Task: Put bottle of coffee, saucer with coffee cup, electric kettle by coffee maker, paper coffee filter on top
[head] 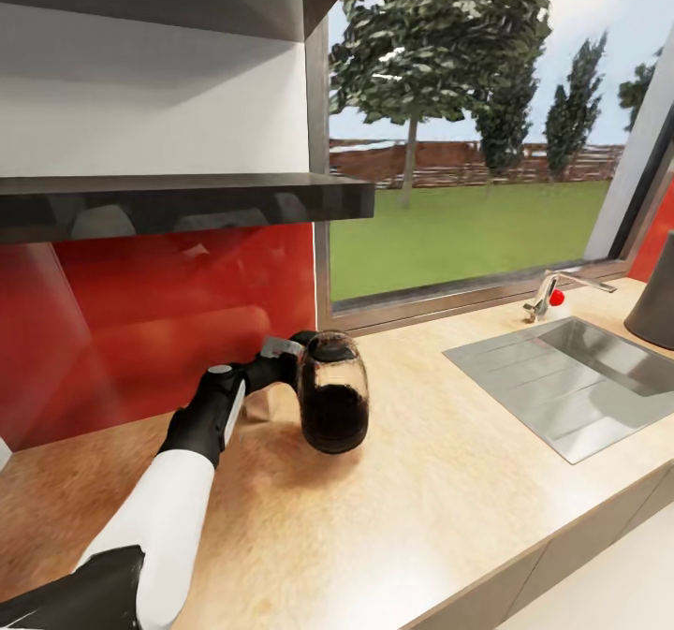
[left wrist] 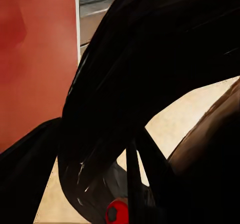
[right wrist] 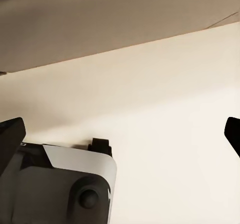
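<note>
The electric kettle (head: 332, 403), clear glass with a dark fill low down, stands upright at the back of the kitchen countertop (head: 421, 518), by the red wall. My left gripper (head: 284, 360) is shut on its black handle (left wrist: 150, 74) from the left. Up close in the left wrist view, that handle curves over a small red button (left wrist: 117, 212). I cannot tell whether the kettle's base touches the worktop. The kitchen shelf (head: 187, 197) hangs above it, its top hidden from me. My right gripper (right wrist: 122, 134) is open, with pale floor between its dark fingertips (right wrist: 11, 132).
An inset steel sink (head: 571, 382) with a tap (head: 541, 299) lies to the kettle's right. A dark grey body (head: 657, 295) is cut off at the right edge beyond the sink. A window runs behind. Part of the robot's base (right wrist: 65, 189) shows below the right gripper.
</note>
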Controlling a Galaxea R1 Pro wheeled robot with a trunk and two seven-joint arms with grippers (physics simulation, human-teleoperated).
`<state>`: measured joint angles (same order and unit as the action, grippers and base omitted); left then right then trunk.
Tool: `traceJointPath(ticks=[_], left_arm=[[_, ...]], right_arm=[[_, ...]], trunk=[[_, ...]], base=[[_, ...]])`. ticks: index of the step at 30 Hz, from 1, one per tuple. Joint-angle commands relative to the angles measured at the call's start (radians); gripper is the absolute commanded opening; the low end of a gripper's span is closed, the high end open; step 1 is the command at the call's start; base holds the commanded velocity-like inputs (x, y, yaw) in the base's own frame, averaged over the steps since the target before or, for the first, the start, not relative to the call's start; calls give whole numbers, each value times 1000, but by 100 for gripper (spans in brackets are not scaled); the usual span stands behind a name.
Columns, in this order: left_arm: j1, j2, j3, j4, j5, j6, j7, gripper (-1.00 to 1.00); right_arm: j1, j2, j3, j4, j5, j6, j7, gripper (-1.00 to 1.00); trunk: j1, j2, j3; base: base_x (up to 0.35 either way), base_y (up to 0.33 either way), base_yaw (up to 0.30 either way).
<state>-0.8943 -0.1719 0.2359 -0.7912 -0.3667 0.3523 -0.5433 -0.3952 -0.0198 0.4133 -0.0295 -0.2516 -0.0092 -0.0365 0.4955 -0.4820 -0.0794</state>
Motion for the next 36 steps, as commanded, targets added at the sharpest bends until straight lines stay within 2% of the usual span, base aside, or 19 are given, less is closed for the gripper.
traceJointPath(ticks=[1, 5, 10, 11, 36], left_arm=[[2, -1, 6, -15, -4, 12, -9, -100], [8, 1, 8, -66, -3, 21, -7, -100], [9, -1, 7, -68, 6, 18, -10, -100], [9, -1, 7, -68, 18, 16, -8, -100], [10, -3, 6, -59, 19, 16, -9, -100]], right_arm=[[-1, 0, 9, -1, -10, -2, -2, 100], [-1, 0, 0, -2, -14, -24, -3, 100], [-1, 0, -3, -3, -14, -26, -3, 100], [-1, 0, -1, -3, -14, -26, -3, 100], [-1, 0, 1, -2, -13, -26, -3, 100]], trunk=[[1, -2, -2], [1, -2, -2], [1, -2, -2], [1, -2, -2], [1, -2, -2]], base=[[0, 0, 0], [0, 0, 0], [0, 0, 0], [-59, -231, 0], [-12, -261, 0]])
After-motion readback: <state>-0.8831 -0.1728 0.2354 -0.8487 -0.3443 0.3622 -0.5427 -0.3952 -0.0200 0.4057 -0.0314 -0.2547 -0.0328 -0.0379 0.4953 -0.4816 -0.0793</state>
